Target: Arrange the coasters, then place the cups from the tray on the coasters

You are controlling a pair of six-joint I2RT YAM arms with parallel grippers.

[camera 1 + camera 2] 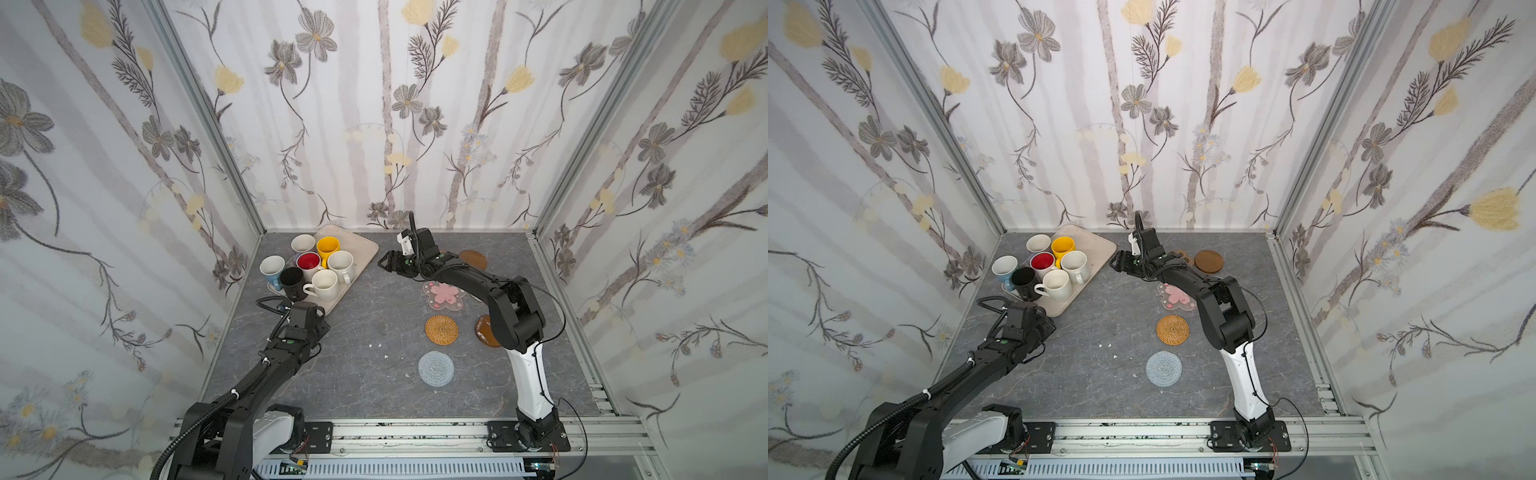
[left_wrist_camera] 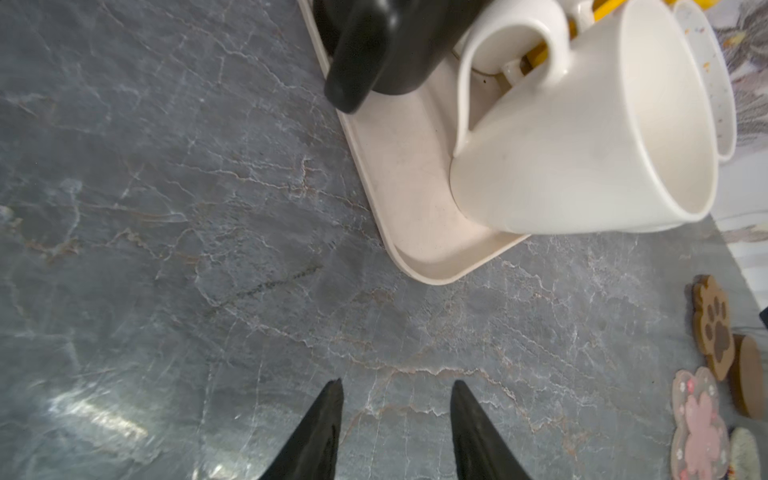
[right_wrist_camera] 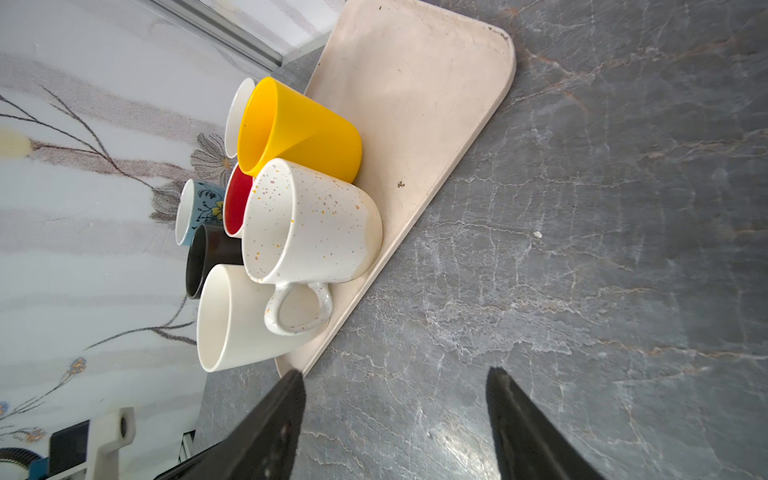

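Note:
Several cups crowd the left end of the beige tray point(image 1: 360, 246) at the back left: yellow point(image 1: 328, 246), red-inside point(image 1: 308, 262), speckled point(image 1: 341, 264), cream point(image 1: 325, 284), black point(image 1: 291, 280), light blue point(image 1: 272, 268). On the right of the table lie coasters: pink blossom point(image 1: 444, 294), rattan point(image 1: 441, 329), grey-blue crocheted point(image 1: 436, 368), a brown round point(image 1: 473, 259) and the paw point(image 1: 1183, 257). My left gripper point(image 2: 397, 384) hovers open over bare table just short of the tray's near corner. My right gripper point(image 1: 384, 262) is open and empty beside the tray's right edge.
A second brown round coaster point(image 1: 483, 330) is partly hidden behind my right arm's elbow. Flowered walls close in the back and both sides. An aluminium rail point(image 1: 415, 432) runs along the front edge. Small white crumbs point(image 1: 385, 356) dot the grey marble tabletop.

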